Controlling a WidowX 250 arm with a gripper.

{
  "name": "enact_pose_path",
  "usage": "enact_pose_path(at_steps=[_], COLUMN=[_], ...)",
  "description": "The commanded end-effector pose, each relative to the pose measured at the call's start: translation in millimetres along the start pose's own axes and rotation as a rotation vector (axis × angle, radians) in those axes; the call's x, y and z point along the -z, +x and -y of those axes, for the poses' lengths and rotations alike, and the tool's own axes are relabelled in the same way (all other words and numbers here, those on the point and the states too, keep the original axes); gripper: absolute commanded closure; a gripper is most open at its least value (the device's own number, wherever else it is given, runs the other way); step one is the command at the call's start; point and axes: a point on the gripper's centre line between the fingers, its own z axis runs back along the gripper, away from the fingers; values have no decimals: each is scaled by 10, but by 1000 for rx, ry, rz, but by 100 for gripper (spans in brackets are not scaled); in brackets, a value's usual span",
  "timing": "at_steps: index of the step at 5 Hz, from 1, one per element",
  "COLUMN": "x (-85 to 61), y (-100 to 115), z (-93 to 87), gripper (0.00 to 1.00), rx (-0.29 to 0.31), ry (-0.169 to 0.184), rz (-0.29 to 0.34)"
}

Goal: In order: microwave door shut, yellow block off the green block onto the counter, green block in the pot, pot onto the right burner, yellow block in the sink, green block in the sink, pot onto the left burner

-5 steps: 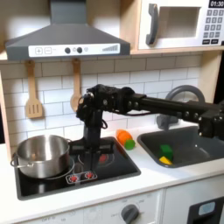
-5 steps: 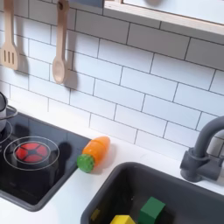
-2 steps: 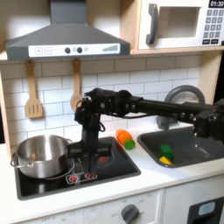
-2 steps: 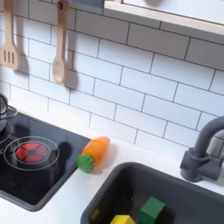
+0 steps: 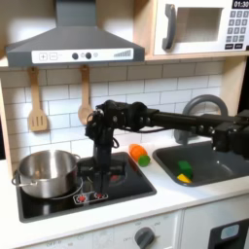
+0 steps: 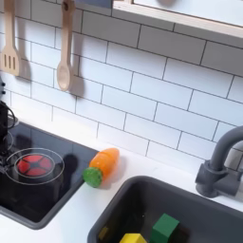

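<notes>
The light, slippery steel pot [image 5: 46, 172] likely slides best pushed at its rim; hand [image 5: 97, 179] beside it, opening indiscernible.

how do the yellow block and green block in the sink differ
In the second exterior view the green block is a dark green cube standing farther back in the sink, while the yellow block is bright yellow and sits nearer the camera, cut off by the bottom edge. The green block shows more of its faces; the yellow block shows mostly its top. Both are small toy blocks lying side by side in the basin.

Steel pot [image 5: 47, 172] on left burner; blocks [image 6: 164, 229] in sink [image 6: 123, 204].
</notes>
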Motion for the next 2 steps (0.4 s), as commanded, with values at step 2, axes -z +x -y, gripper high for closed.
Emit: enact_pose_path(at_steps=[2], x=[115], y=[-35], z=[2], gripper=[100], rx=[2], ry=[-6], rz=[-25])
